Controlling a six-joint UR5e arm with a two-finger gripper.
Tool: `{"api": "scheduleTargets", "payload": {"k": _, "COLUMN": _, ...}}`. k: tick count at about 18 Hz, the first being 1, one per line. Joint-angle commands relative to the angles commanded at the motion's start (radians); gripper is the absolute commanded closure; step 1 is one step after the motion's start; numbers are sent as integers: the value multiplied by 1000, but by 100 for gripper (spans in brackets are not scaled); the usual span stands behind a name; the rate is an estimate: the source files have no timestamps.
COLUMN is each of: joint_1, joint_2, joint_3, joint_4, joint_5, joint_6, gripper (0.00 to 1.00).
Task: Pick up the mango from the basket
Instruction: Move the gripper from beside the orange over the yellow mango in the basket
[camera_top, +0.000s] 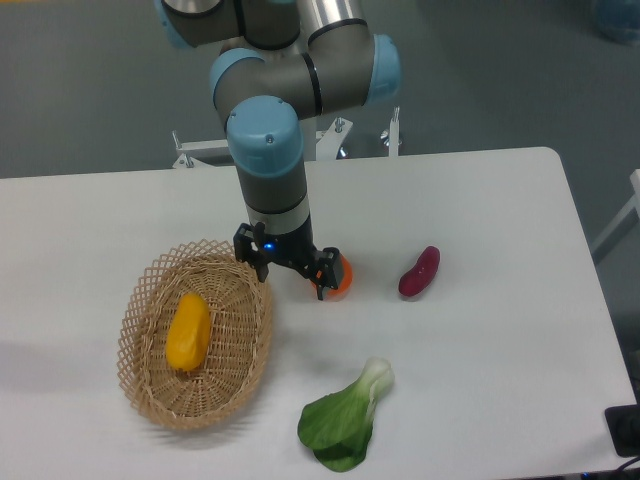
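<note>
Gripper (291, 272), fingers spread wide and empty, hangs right of the basket (150, 400); shift left, centre over the mango (188, 331) (lying lengthwise); close across its narrow width.

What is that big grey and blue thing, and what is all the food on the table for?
That is a robot arm, seen by one camera looking down at a white table. At its end is a gripper, two fingers for grabbing. It holds nothing now; the fingers look spread apart, just right of a woven basket. A yellow mango lies inside the basket; the robot should pick it up. Partly hidden behind the gripper sits a round orange. Farther right lies a dark red vegetable, and in front a leafy green vegetable.
</note>
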Motion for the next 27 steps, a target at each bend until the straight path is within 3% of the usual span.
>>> {"api": "scheduleTargets", "payload": {"k": 7, "joint_1": -15, "joint_2": 12, "joint_3": -18, "joint_4": 3, "joint_5": -8, "joint_6": -17, "gripper": 0}}
{"api": "scheduleTargets", "payload": {"k": 10, "joint_1": -15, "joint_2": 15, "joint_3": -17, "joint_4": 5, "joint_5": -101, "joint_6": -32, "gripper": 0}}
{"api": "scheduleTargets", "payload": {"k": 13, "joint_1": -35, "joint_2": 18, "joint_3": -18, "joint_4": 27, "joint_5": -120, "joint_6": -104, "gripper": 0}}
{"api": "scheduleTargets", "payload": {"k": 17, "joint_1": -101, "joint_2": -18, "joint_3": -26, "joint_4": 153, "joint_5": -120, "joint_6": -256, "gripper": 0}}
{"api": "scheduleTargets", "payload": {"k": 21, "joint_1": -170, "joint_2": -98, "joint_3": -12, "joint_4": 187, "joint_5": -112, "joint_6": -353, "gripper": 0}}
{"api": "scheduleTargets", "payload": {"k": 27, "joint_1": -224, "joint_2": -149, "joint_3": -9, "joint_4": 216, "joint_5": -110, "joint_6": -371, "gripper": 0}}
